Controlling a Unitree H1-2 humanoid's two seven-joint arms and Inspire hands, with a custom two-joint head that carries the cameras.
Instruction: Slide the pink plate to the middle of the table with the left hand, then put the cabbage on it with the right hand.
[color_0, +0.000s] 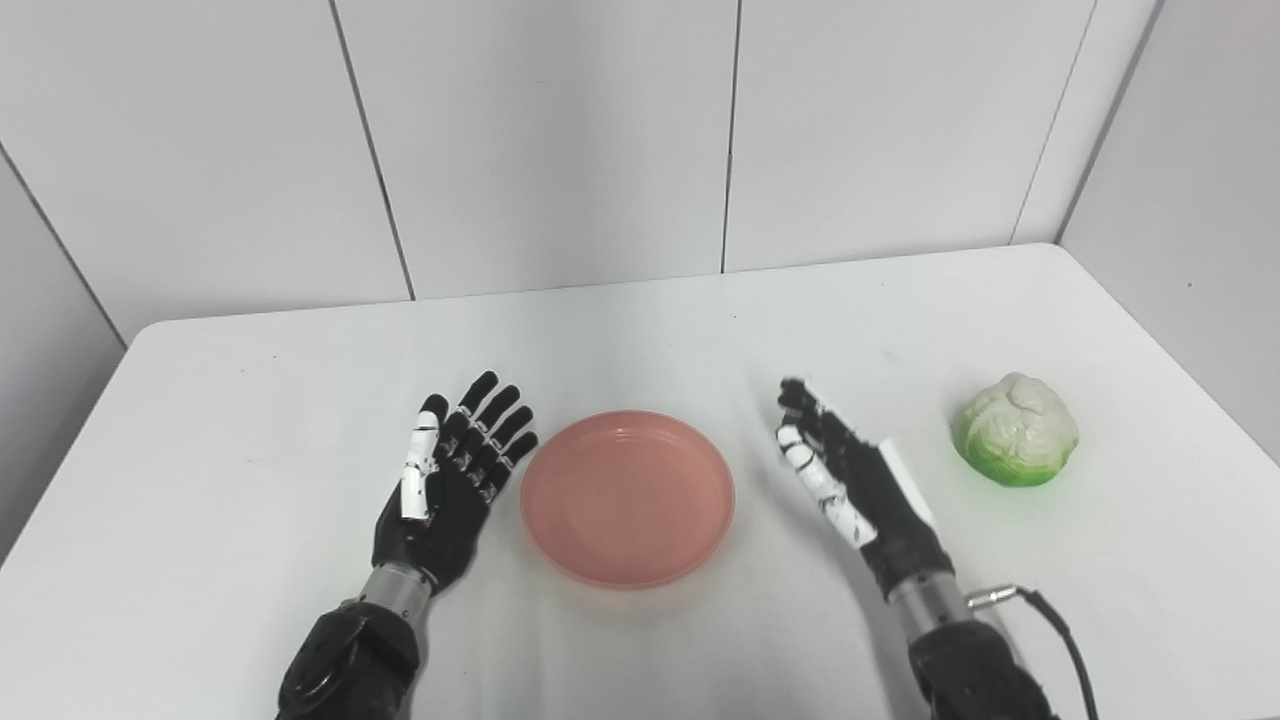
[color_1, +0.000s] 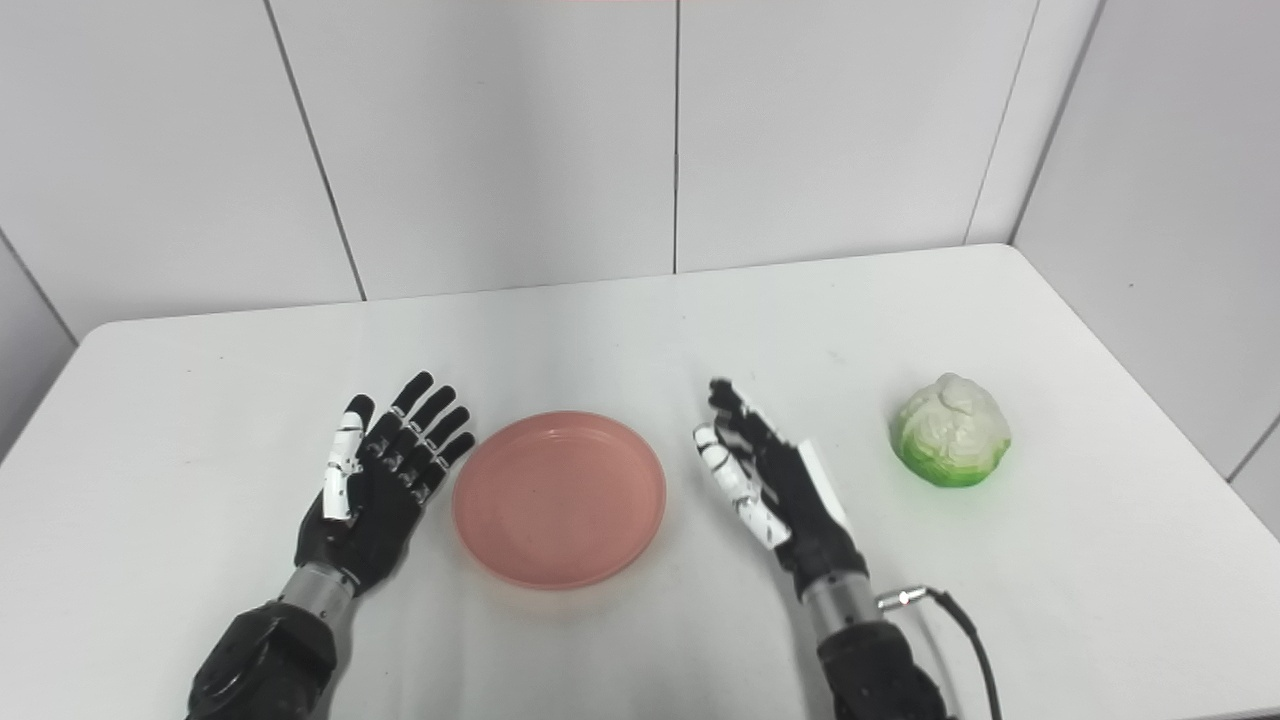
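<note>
**Plate in the Middle, Cabbage Waiting on the Right**

The white table (color_0: 250, 420) was the biggest thing there. The pink plate (color_0: 628, 498) sat on it near the middle, between the two hands. It was round and shallow, with a low rim. It looked stiff, light and smooth, so it would likely slide with a soft push on its rim.

The cabbage (color_0: 1016, 430) lay on the table to the right, well apart from the plate. It was a round ball, pale on top and bright green below. It looked light, maybe a toy, and might roll. Fingers wrapped around its sides would probably work best.

The left hand (color_0: 445, 485) rested just beside the plate, fingers spread, holding nothing. The right hand (color_0: 850, 480) was empty too, fingers loose, between plate and cabbage.
</note>
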